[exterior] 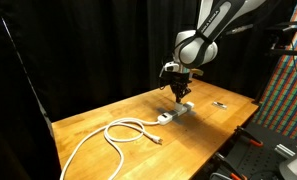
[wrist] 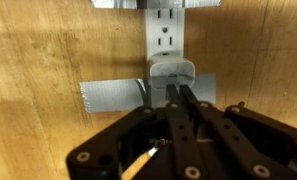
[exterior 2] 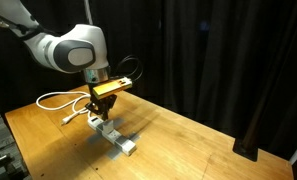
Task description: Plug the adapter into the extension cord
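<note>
Worktop [exterior: 98, 112]: wooden, black curtains behind.
End effector [wrist: 180, 96]: fingers nearly together at the adapter [wrist: 172, 70]; not gripping.
Risk: a misaligned push could tilt the adapter off the extension cord [wrist: 166, 30].

Apart from the brand Franka Emika on the arm in exterior view 1, no writing, brand, number or sign could be read in any view. Any print on the extension cord [wrist: 166, 28] was too blurred to tell in the wrist view, and it was too small to tell in both exterior views.
</note>
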